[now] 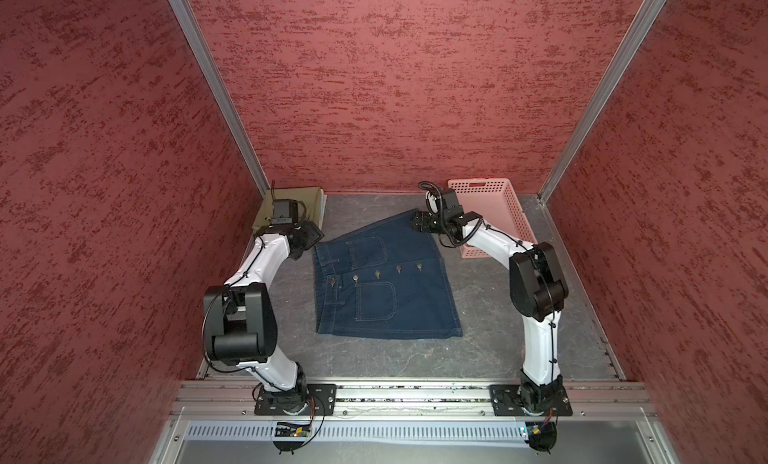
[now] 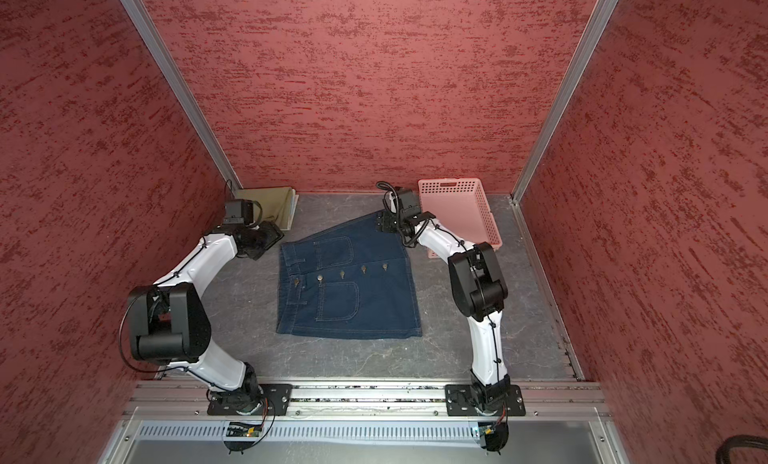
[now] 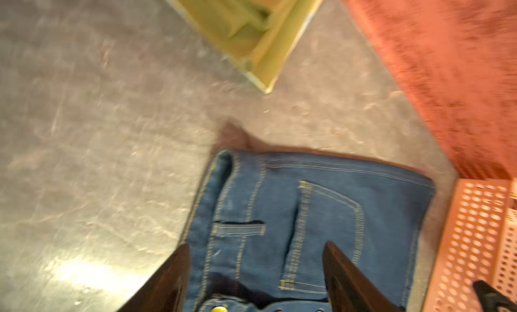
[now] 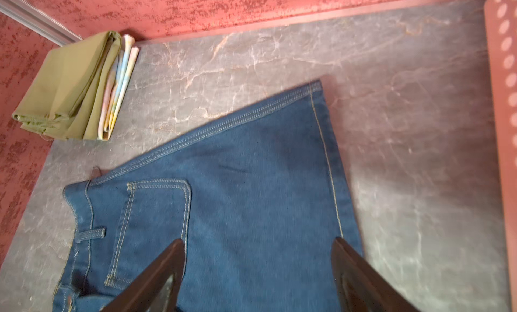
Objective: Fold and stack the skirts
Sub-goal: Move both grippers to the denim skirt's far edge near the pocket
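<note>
done: olive skirt (image 4: 64, 81) folded on floral skirt (image 4: 121, 73) | to do: denim skirt (image 1: 382, 287), flat, near olive skirt | left claw (image 3: 256, 268), right claw (image 4: 258, 263): wide, empty

I see bare table (image 1: 374, 358) open along the near edge. The denim skirt (image 1: 386, 283) fills the middle. Far-left corner blocked by the folded olive skirt (image 4: 70, 84), far-right by the pink basket (image 1: 486, 189). Clear strip between olive skirt and denim skirt.
</note>
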`<action>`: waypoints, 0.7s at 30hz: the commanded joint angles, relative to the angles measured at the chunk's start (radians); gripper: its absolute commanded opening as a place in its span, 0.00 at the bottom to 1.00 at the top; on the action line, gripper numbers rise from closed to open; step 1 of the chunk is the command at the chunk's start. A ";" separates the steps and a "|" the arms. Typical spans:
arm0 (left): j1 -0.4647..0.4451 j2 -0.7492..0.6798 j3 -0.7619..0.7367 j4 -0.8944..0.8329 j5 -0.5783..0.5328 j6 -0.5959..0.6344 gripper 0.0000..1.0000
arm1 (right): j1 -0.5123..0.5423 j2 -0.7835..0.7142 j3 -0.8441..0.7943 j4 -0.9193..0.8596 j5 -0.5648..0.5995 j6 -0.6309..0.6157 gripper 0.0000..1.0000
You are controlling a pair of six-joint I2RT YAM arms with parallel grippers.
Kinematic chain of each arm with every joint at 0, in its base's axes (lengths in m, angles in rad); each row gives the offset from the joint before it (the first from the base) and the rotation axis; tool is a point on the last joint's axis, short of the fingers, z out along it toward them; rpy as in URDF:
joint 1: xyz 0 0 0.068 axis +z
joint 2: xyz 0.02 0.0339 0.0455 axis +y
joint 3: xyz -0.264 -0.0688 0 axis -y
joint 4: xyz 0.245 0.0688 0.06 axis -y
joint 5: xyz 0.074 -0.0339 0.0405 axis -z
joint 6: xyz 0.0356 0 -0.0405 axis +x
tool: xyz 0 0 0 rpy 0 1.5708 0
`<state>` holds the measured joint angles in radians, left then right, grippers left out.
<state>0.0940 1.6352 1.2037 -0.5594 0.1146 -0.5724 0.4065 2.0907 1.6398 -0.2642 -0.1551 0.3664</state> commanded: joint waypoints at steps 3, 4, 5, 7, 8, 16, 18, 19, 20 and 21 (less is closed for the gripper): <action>0.020 0.086 -0.007 0.088 0.040 -0.020 0.67 | -0.025 0.023 0.031 0.119 -0.001 -0.018 0.83; 0.020 0.100 -0.007 0.106 0.043 -0.028 0.67 | -0.029 0.029 0.035 0.129 -0.004 -0.020 0.83; 0.019 0.116 -0.007 0.122 0.038 -0.043 0.66 | -0.033 0.041 0.041 0.136 -0.006 -0.023 0.83; 0.020 0.141 -0.009 0.161 0.040 -0.069 0.65 | -0.037 0.068 0.064 0.135 -0.013 -0.026 0.83; 0.019 0.152 -0.010 0.181 0.037 -0.081 0.64 | -0.041 0.083 0.074 0.135 -0.017 -0.025 0.82; 0.007 0.222 0.004 0.277 0.007 -0.102 0.52 | -0.056 0.179 0.164 0.150 -0.022 -0.004 0.82; 0.006 0.245 0.018 0.277 0.006 -0.097 0.50 | -0.059 0.208 0.195 0.150 -0.023 0.008 0.81; 0.006 0.255 0.025 0.275 0.008 -0.097 0.50 | -0.062 0.219 0.211 0.144 -0.011 0.016 0.81; 0.004 0.262 0.031 0.276 0.009 -0.095 0.47 | -0.063 0.235 0.228 0.140 -0.005 0.024 0.81; 0.004 0.270 0.035 0.279 0.011 -0.096 0.42 | -0.065 0.249 0.245 0.138 -0.004 0.035 0.81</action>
<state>0.1017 1.8790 1.2091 -0.3168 0.1303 -0.6651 0.3523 2.3119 1.8271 -0.1467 -0.1707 0.3668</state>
